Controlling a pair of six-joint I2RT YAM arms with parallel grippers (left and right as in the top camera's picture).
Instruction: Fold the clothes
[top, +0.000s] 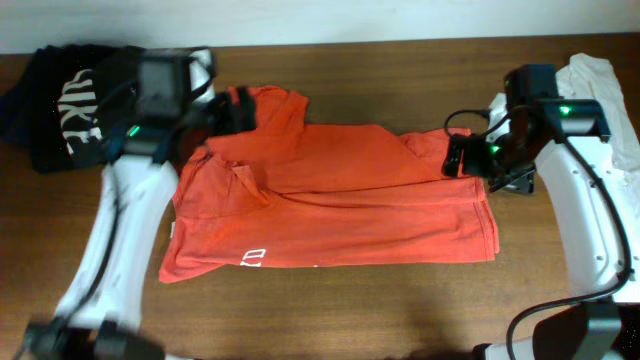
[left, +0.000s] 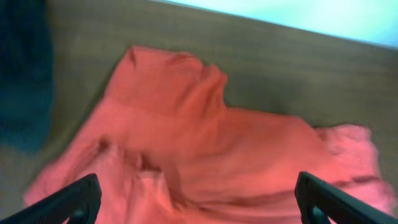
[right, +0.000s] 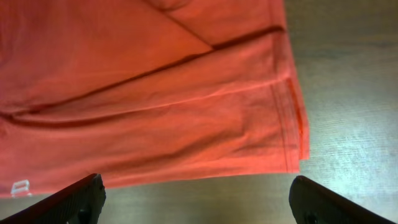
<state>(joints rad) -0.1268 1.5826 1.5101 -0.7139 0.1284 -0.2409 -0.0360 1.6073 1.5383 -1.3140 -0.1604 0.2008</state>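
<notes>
An orange T-shirt lies partly folded across the middle of the wooden table, with white print near its front left hem. My left gripper hovers over the shirt's back left sleeve; in the left wrist view its fingers are wide open above the crumpled orange cloth, holding nothing. My right gripper is over the shirt's right edge; in the right wrist view its fingers are wide open and empty above the hem and bare table.
A dark navy garment with white print lies at the back left corner; it also shows in the left wrist view. A white garment lies at the back right corner. The table's back edge meets a pale wall.
</notes>
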